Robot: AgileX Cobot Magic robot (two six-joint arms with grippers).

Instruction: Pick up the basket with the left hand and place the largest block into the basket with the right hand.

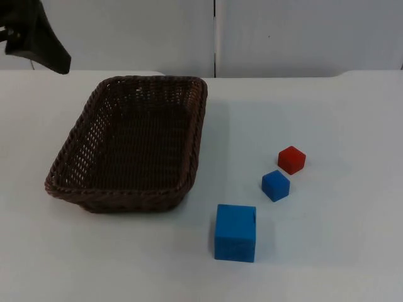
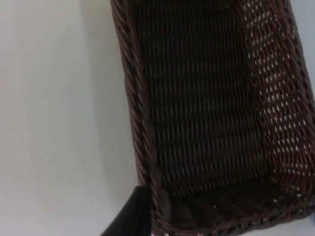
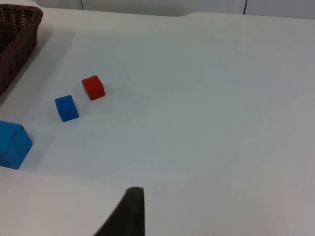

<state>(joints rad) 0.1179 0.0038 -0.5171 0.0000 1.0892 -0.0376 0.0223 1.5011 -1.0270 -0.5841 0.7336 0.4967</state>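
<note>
Left gripper above basket rim, finger state unclear, large blue block untouched on table

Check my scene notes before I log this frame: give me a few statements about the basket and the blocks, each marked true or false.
1. The basket stands on the table with nothing in it. True.
2. The large blue block already lies in the basket. False: it sits on the table, beside the basket's near corner.
3. The red block is the smallest block's neighbour: the small blue block sits just beside it. True.
4. The left arm has lifted the basket. False: the basket rests on the table, the arm above its far left.
5. All three blocks are blue. False: one is red.
</note>
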